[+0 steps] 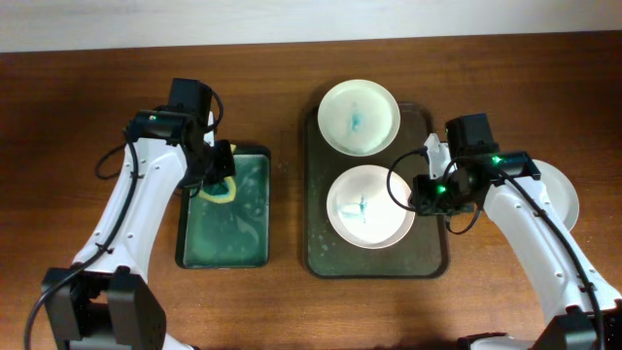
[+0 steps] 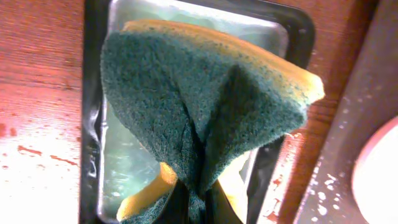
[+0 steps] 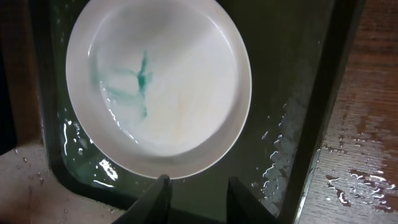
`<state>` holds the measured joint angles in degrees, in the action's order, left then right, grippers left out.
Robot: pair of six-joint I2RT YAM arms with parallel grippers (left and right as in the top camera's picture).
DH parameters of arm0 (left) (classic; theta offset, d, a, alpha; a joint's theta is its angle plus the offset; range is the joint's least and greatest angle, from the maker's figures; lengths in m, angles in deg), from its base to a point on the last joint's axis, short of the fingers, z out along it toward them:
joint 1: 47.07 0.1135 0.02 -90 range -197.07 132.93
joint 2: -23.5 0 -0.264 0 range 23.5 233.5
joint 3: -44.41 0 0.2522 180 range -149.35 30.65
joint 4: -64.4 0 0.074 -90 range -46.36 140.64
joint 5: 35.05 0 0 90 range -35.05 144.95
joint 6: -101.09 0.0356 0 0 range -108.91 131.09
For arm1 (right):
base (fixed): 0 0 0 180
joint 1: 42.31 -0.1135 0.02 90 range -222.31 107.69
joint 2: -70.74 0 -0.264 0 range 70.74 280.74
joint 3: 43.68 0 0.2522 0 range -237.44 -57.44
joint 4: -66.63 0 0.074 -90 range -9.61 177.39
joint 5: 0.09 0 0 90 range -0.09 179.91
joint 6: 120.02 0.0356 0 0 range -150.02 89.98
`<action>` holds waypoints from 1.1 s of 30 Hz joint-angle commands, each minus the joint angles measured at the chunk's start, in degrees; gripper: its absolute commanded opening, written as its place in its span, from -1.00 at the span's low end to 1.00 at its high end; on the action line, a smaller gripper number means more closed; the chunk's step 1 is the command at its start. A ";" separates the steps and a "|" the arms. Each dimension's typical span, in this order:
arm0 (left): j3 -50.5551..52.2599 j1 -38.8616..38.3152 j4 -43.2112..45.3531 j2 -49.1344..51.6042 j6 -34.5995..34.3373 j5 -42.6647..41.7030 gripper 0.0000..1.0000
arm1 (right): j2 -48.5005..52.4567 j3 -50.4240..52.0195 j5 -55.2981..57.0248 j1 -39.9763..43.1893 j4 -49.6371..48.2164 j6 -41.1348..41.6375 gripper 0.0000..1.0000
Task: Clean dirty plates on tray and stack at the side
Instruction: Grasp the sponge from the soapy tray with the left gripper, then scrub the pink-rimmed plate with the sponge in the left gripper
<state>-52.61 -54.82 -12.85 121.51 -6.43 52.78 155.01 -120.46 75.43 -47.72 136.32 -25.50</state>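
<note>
Your left gripper (image 1: 220, 177) is clamped tight on the sponge (image 2: 199, 106), which folds into a green-faced, yellow-backed fan out of the jaws. It hangs over the far end of the green tray (image 1: 224, 238), which sits left of the tray (image 1: 428, 255) with a strip of table (image 1: 288, 292) between them.

Two plates lie on the tray. The far plate (image 1: 359, 117) sits at the tray's far end, overhanging its rim, and has a small blue smear in the middle. The near plate (image 1: 369, 206) lies just in front of it, around the tray's middle, and also has a blue smear. A third plate (image 1: 564, 190) rests on the table right of the tray, partly hidden under your right arm.

Your right gripper (image 3: 199, 198) is over the tray's right side, next to the near plate. Its jaws stand partly apart and hold nothing, with only wet tray floor between them. One fingertip (image 3: 160, 190) is just beside that plate's rim.
</note>
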 commanded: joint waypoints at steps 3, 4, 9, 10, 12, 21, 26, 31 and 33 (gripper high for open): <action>-1.20 0.07 -0.04 -1.29 0.46 -12.11 -1.00 | -0.33 -0.90 0.31 -0.20 0.55 0.42 -0.39; -1.20 0.07 -0.04 -1.29 0.46 -14.91 -1.00 | -0.33 -0.90 0.33 -0.20 0.68 0.42 -0.39; -1.20 0.04 -0.02 -1.29 0.46 -14.99 -1.00 | -0.33 -0.90 0.33 -0.20 0.76 0.42 -0.39; -1.20 0.04 -0.02 -1.29 0.46 -14.97 -1.00 | -0.33 -0.90 0.33 -0.20 0.76 0.42 -0.39; -1.20 0.04 -0.02 -1.29 0.46 -14.97 -1.00 | -0.33 -0.90 0.33 -0.20 0.76 0.42 -0.39; -1.20 -0.02 0.20 -1.29 0.48 -13.25 -1.00 | -0.13 -0.63 6.99 -0.20 0.33 5.14 -0.39; -1.20 -0.13 0.48 -1.29 0.96 -9.99 -1.00 | 3.39 -0.15 2.82 -0.20 -0.90 2.36 -0.41; -1.20 -2.27 2.10 -1.29 3.10 -10.03 -1.00 | 9.09 -0.15 1.16 0.42 -4.66 1.07 -0.40; -1.20 -6.34 4.57 -1.29 3.10 -10.03 -1.00 | 12.70 -0.15 1.03 1.79 -6.34 1.53 -0.41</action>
<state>-52.61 -56.55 -10.53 121.51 -4.68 42.85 164.04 -120.44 77.48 -47.37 131.18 -23.78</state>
